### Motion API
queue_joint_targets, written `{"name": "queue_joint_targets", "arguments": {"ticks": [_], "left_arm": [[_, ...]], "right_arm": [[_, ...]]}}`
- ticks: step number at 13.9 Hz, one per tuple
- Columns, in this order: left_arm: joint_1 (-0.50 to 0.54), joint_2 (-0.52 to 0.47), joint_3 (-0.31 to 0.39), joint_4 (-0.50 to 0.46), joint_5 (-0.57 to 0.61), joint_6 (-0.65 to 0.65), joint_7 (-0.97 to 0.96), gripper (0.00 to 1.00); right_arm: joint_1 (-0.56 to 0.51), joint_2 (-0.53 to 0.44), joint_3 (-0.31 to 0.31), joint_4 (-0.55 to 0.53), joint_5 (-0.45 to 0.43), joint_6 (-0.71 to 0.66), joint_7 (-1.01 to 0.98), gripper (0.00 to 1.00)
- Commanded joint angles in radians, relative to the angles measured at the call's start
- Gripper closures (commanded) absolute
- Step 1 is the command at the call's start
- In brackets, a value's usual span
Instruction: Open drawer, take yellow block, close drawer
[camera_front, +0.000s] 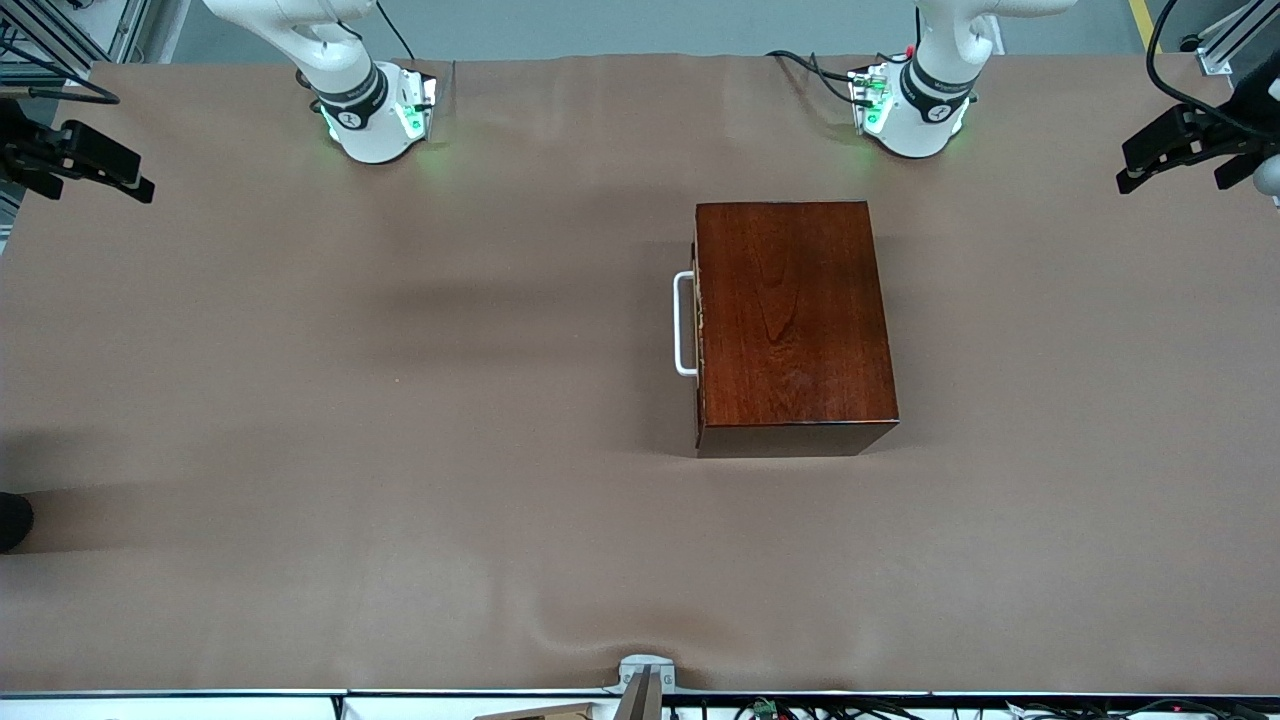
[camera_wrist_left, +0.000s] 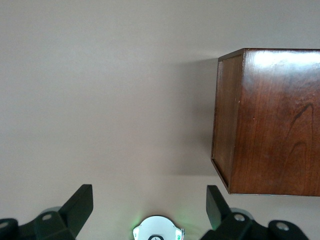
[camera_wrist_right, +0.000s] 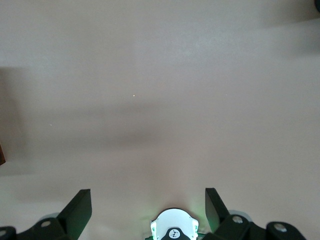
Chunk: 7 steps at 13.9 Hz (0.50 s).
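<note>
Both claws stand with fingers spread and hold nothing: the right gripper hangs over the table's edge at the right arm's end, the left gripper over the edge at the left arm's end. Shut in its glossy box, the drawer sits mid-table toward the left arm's end. Its white handle faces the right arm's end of the brown table. No yellow block shows.

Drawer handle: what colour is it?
White, a U-shaped bar handle on the closed drawer's dark front; the front view shows it best.
</note>
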Motion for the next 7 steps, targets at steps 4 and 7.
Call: {"name": "queue_joint_targets", "arguments": {"ticks": [4, 7], "left_arm": [[-0.005, 0.007, -0.003, 0.022, 0.022, -0.019, 0.008, 0.00], [-0.015, 0.016, -0.006, 0.045, 0.024, -0.027, 0.000, 0.00]], "right_arm": [[-0.019, -0.010, 0.016, -0.006, -0.012, 0.006, -0.013, 0.00], [-0.017, -0.010, 0.016, -0.006, -0.012, 0.008, -0.013, 0.00]]}}
